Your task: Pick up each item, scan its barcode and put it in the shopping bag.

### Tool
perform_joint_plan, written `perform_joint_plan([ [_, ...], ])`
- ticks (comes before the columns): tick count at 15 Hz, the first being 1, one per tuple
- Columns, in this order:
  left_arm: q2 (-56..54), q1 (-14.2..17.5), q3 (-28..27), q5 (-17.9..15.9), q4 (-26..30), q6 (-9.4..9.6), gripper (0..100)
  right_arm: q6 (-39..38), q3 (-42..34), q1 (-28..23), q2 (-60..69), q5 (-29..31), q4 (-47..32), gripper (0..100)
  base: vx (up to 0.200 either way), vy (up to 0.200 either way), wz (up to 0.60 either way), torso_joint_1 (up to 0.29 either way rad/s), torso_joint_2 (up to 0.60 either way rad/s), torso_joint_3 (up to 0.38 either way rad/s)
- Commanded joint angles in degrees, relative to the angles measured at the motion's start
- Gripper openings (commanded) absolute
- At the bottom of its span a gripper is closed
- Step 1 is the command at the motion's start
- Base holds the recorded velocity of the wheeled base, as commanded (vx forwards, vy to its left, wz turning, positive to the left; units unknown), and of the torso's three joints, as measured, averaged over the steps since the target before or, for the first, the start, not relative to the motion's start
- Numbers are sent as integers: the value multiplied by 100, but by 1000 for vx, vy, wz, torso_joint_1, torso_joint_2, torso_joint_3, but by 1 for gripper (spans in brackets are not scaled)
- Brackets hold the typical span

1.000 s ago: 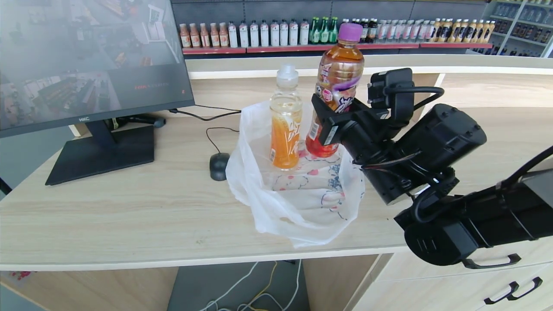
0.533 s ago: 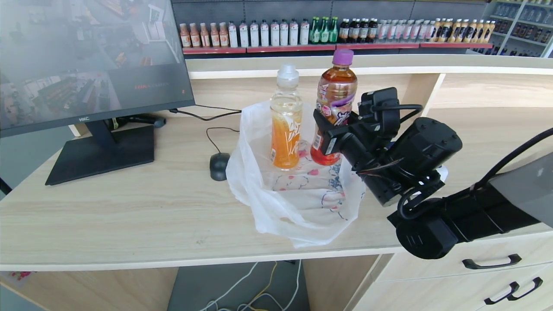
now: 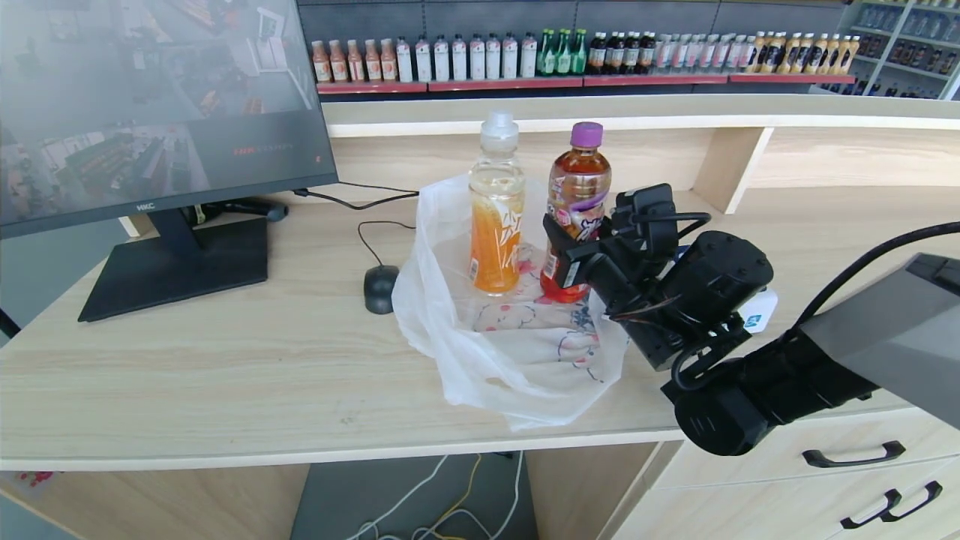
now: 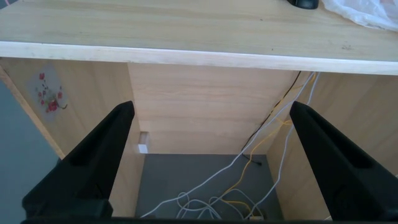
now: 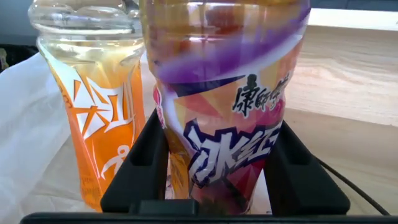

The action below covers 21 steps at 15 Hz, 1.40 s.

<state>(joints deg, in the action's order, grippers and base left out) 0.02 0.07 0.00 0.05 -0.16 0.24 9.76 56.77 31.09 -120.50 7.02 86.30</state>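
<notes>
Right claw point(image 3: 571, 251) is closed around the lower half of the tea bottle point(image 3: 577, 187) with the purple cap and holds it upright. This bottle stands inside the open white shopping bag point(image 3: 517, 360), just beside the orange drink bottle point(image 3: 495, 232), which is also upright in the bag. The bag lies near the front edge of the tabletop point(image 3: 225, 360), right of its middle. Left claw point(image 4: 214, 155) is held in front of the front edge, its fingers wide apart and holding nothing. A mouse point(image 3: 380, 289) lies just left of the bag.
</notes>
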Motion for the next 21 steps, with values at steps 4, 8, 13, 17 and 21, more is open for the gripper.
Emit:
perform_joint_plan([
  [4,-2,1,0,-5,-2,2,100,-10,-43,-103,-184,-8,28,0,0,0,0,0,0,0],
  [8,-2,1,0,4,-2,2,100,-18,-52,-147,-219,-17,19,0,0,0,0,0,0,0],
  [13,-2,1,0,4,-2,2,100,-18,-184,-147,-228,-17,19,0,0,0,0,0,0,0],
  [17,-2,1,0,-5,-2,2,100,-115,-246,-147,-219,-25,19,0,0,0,0,0,0,0],
  [21,-2,1,0,4,-2,2,100,-124,-246,-147,-219,-17,19,0,0,0,0,0,0,0],
])
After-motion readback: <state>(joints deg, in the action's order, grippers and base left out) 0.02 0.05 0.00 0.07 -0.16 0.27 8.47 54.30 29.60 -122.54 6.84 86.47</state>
